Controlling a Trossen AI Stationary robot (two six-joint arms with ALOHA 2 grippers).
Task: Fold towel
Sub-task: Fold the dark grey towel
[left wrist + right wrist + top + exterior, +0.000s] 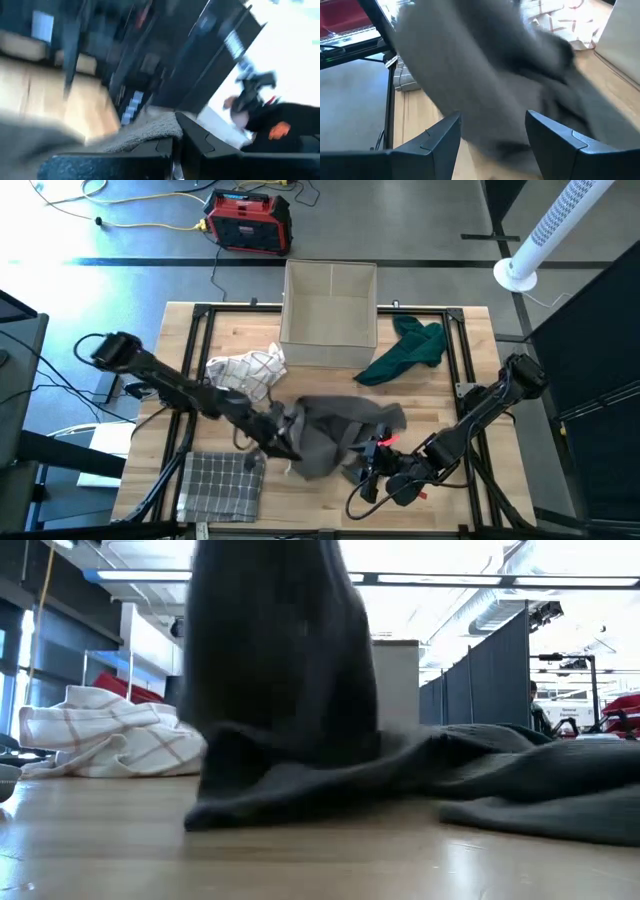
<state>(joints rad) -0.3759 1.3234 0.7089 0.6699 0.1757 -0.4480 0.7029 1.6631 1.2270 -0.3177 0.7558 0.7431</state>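
A dark grey towel [340, 428] lies crumpled at the table's middle, near the front. Part of it is raised in a column [280, 650], and the rest lies on the wood [520, 780]. My left gripper [288, 446] is at the towel's left side and is shut on it; the towel also shows in the left wrist view [145, 132]. My right gripper [370, 465] is open at the towel's near right side. In the right wrist view its fingers [445, 137] stand on either side of the grey cloth [490, 85]; I cannot tell whether they touch it. My left gripper pinches an edge of the grey towel [167, 127] between its two fingers. One layer or several, I cannot tell. The held part is lifted off the table and the rest of the towel trails on the wood.
A white checked towel [248, 370] lies crumpled at the left middle. A green towel [408, 348] lies at the back right. A folded grey checked towel [220, 485] lies at the front left. An open box [330, 302] stands at the far edge.
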